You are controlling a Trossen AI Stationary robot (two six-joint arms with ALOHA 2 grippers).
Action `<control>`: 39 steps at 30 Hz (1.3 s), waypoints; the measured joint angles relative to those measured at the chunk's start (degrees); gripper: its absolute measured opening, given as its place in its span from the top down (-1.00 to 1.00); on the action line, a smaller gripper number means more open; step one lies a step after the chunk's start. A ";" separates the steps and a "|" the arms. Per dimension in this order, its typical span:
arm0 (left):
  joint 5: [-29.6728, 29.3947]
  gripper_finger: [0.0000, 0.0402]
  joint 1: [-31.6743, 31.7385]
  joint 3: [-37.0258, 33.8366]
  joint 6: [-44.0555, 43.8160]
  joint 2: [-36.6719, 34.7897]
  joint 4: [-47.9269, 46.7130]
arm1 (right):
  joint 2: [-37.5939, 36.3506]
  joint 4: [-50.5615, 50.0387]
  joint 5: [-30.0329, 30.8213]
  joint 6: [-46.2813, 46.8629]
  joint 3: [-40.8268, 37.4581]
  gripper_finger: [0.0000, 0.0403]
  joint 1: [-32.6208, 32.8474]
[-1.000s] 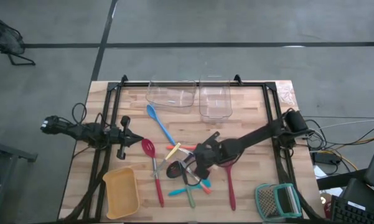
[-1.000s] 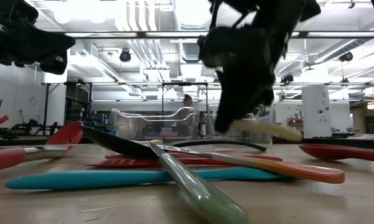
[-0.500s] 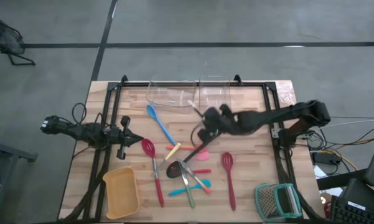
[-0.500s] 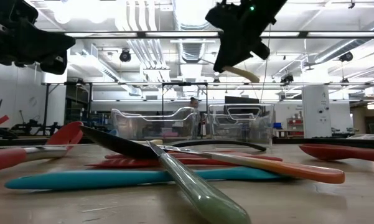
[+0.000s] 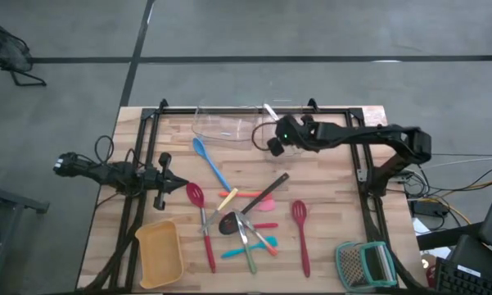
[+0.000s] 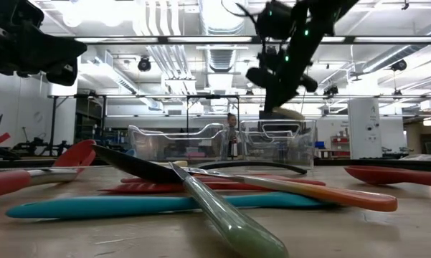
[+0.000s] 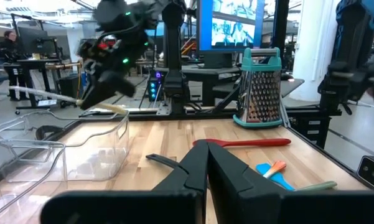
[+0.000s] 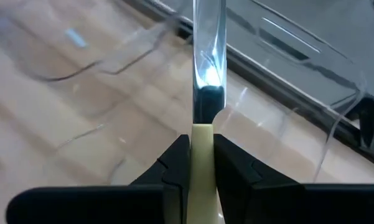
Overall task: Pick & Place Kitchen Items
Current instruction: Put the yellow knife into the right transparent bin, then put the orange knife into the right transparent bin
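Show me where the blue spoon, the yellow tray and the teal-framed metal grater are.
Blue spoon [image 5: 200,147]: high view, on its bowl.
Yellow tray [image 5: 160,254]: high view, on its bare floor.
Teal-framed metal grater [image 5: 365,265]: high view, on its metal face.

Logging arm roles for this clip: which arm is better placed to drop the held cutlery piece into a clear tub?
Right. The right gripper is shut on the pale-handled cutlery piece above the clear tubs; the left gripper waits, jaws shut, at the table's left edge.
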 joint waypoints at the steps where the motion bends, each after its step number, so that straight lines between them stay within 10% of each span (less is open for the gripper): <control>1: 0.00 0.94 0.02 0.00 -0.01 0.00 0.00 | 0.34 1.31 -0.86 -0.10 -0.67 0.74 -0.98; 39: 0.00 0.94 0.02 0.00 0.02 0.00 0.00 | 6.33 8.88 -4.72 -3.32 -4.37 0.79 -4.20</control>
